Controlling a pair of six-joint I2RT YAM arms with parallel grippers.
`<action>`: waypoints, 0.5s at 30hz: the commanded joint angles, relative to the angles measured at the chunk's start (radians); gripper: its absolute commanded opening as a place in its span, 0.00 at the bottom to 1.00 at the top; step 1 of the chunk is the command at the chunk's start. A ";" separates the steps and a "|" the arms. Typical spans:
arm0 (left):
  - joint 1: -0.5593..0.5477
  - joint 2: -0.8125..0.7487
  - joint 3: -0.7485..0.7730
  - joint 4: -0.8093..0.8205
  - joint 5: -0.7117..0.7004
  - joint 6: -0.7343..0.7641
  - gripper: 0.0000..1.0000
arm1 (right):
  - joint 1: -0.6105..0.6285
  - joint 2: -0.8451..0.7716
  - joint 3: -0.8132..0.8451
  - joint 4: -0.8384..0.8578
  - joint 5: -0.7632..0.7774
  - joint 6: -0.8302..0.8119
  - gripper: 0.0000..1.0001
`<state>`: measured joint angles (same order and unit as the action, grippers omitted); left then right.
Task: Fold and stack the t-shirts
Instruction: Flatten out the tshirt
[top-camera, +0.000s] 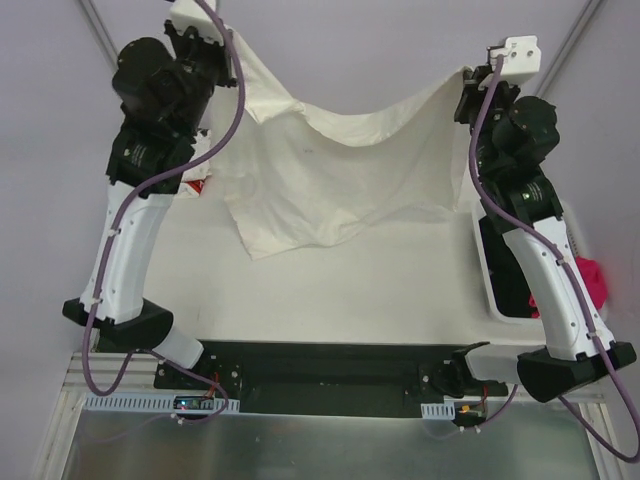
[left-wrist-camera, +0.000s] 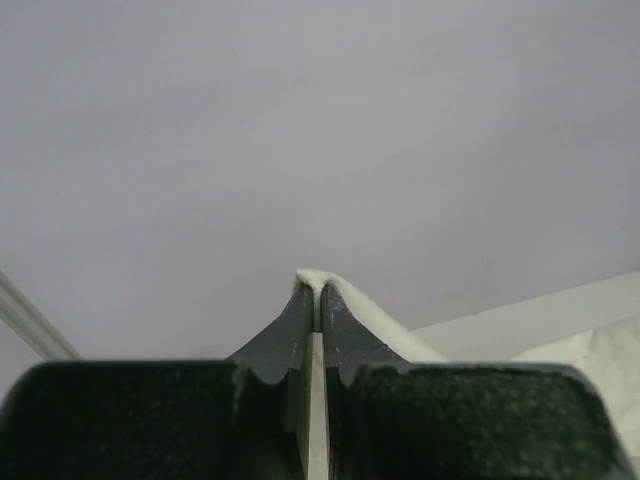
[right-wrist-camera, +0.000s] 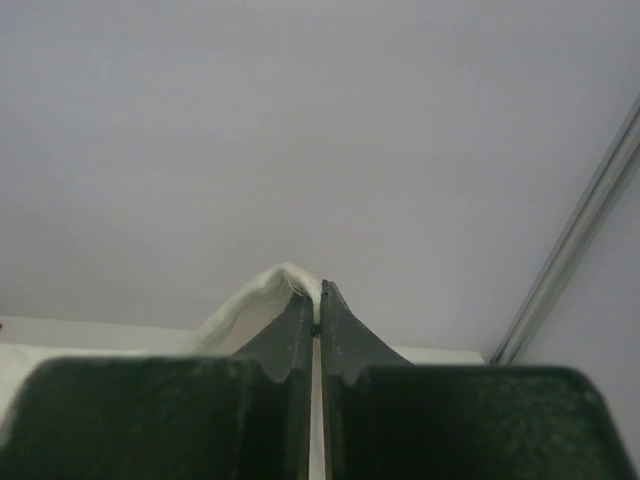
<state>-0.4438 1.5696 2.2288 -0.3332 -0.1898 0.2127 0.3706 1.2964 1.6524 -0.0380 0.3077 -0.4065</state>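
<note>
tbl (top-camera: 350, 300) | on it: cream tee (top-camera: 330, 190) hem, printed tee (top-camera: 198, 186) L, basket (top-camera: 490, 290) R

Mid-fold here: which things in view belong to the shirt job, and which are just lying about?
Job: large plain cream-white cloth t-shirt, pinched at its upper corners by left tool and right tool; white cloth with red marks at the left, probably another shirt.
Lying about: white plastic basket; bright pink cloth at the right edge.

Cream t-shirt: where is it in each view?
Top external: cream t-shirt spread across upper centre.
Left wrist: its corner at centre, pinched in the left gripper.
Right wrist: its corner at centre, pinched in the right gripper.
Shared landmark: grey wall behind.
</note>
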 joint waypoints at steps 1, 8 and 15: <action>0.002 -0.137 -0.020 0.123 0.042 0.045 0.00 | 0.019 -0.086 -0.011 0.200 0.013 -0.092 0.01; 0.001 -0.341 -0.272 0.474 0.143 0.138 0.00 | 0.030 -0.196 -0.163 0.600 -0.070 -0.201 0.01; -0.001 -0.396 -0.328 0.730 0.263 0.247 0.00 | 0.031 -0.183 -0.145 1.058 -0.202 -0.334 0.01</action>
<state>-0.4442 1.1927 1.9137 0.1223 -0.0498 0.3653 0.3965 1.1248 1.4654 0.6067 0.2138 -0.6407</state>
